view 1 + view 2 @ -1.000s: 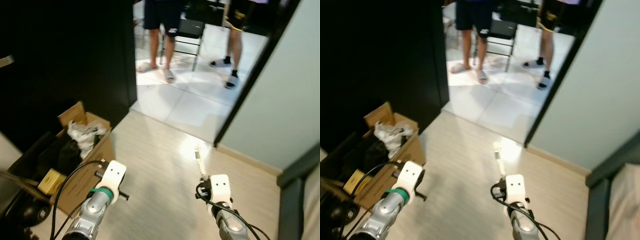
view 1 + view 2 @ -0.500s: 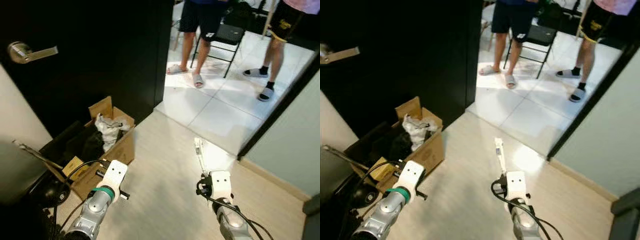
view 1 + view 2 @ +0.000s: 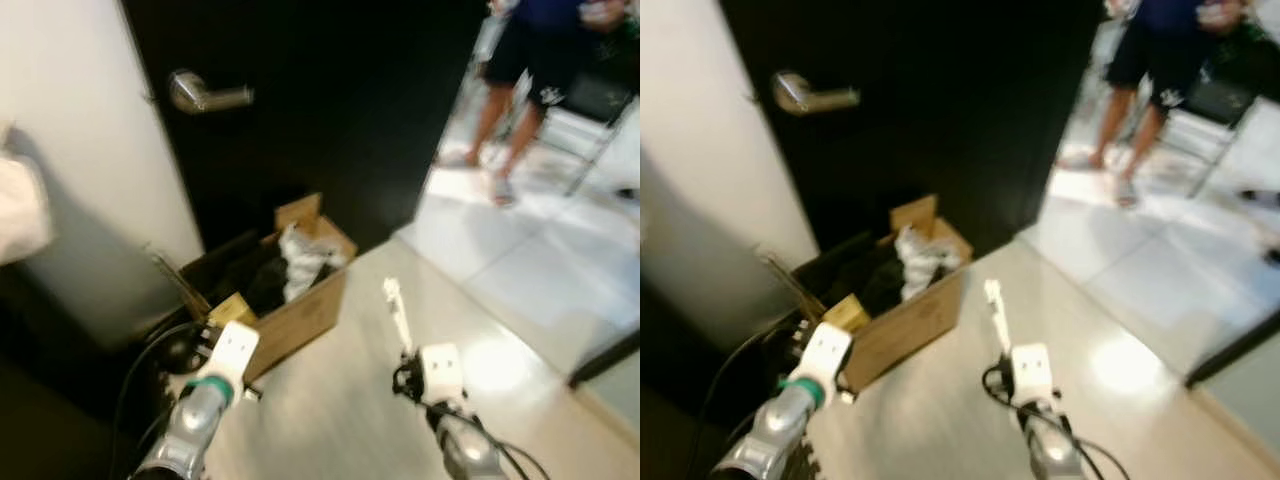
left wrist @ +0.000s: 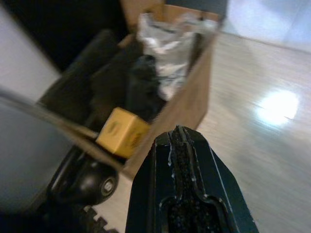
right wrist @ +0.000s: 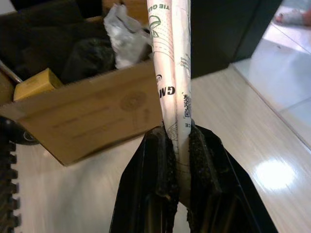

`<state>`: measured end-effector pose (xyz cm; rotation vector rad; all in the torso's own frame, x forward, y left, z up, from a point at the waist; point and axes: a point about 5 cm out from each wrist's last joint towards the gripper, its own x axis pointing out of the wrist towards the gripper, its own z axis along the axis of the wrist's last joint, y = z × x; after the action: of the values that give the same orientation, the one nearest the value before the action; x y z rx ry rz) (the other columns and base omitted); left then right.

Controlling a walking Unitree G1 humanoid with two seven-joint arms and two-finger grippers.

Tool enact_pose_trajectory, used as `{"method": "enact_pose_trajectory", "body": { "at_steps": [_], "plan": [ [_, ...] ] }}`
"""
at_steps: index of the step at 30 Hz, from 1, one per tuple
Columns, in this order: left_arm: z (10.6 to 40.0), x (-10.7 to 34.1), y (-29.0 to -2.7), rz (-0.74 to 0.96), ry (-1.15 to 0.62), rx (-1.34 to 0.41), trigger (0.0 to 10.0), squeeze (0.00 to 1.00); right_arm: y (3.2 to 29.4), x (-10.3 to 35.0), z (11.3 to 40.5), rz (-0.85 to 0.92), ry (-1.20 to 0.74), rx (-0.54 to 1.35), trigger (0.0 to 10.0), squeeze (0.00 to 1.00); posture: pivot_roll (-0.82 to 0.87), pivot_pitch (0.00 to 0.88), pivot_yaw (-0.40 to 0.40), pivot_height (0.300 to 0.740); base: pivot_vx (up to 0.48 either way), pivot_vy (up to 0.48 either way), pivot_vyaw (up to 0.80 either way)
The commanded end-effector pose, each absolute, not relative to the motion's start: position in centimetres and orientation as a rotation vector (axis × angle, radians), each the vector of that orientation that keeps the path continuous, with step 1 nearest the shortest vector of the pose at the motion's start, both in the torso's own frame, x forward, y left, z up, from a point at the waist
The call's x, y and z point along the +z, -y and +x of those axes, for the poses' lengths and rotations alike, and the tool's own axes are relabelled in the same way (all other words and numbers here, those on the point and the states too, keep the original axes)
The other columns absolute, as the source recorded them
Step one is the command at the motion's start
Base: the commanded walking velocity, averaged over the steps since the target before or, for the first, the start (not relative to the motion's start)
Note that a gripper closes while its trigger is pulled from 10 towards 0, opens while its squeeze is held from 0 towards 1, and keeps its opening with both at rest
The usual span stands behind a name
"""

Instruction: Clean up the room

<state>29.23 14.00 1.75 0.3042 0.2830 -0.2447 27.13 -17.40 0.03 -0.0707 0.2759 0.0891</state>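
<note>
Clamped between the right gripper (image 5: 179,160) fingers, a white printed paper tube (image 5: 171,73) is held pointing forward above the pale floor (image 3: 330,420), near an open cardboard box (image 3: 300,315) of rubbish. The left gripper (image 4: 179,145) is pressed closed, empty, beside the box.

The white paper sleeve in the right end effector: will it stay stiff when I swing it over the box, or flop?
The white paper sleeve sticks straight out forward from the right end effector, so it probably holds its shape. It looks thin and light, likely to sway on a fast swing. Pinched only at its near end, it may slip; move slowly toward the cardboard box.
</note>
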Motion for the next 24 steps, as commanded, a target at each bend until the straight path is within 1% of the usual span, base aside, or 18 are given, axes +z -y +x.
{"method": "enact_pose_trajectory", "body": {
  "at_steps": [1, 6, 15, 24],
  "plan": [
    [28.8, 1.2, -14.2, 0.309, -0.309, -0.242, 10.0, 0.0, 17.3, -0.5, 26.6, -0.067, -0.297, 0.092, 10.0, 0.0, -0.04, 0.024, 0.021, 0.726, 0.0, 0.0, 0.79],
    [28.9, 1.3, -14.0, 0.31, -0.298, -0.251, 10.0, 0.0, 17.2, -0.4, 26.7, -0.049, -0.286, 0.095, 10.0, 0.0, -0.04, 0.023, 0.02, 0.726, 0.0, 0.0, 0.77],
    [28.7, 1.3, -13.5, 0.314, -0.282, -0.275, 10.0, 0.0, 17.2, -0.5, 26.6, -0.059, -0.296, 0.091, 10.0, 0.0, -0.04, 0.02, 0.019, 0.726, 0.0, 0.0, 0.0],
    [28.7, 1.3, -13.2, 0.315, -0.273, -0.289, 10.0, 0.0, 17.7, -0.5, 26.5, -0.067, -0.302, 0.083, 10.0, 0.0, -0.05, 0.015, 0.017, 0.726, 0.42, 0.0, 0.0]
  ]
}}
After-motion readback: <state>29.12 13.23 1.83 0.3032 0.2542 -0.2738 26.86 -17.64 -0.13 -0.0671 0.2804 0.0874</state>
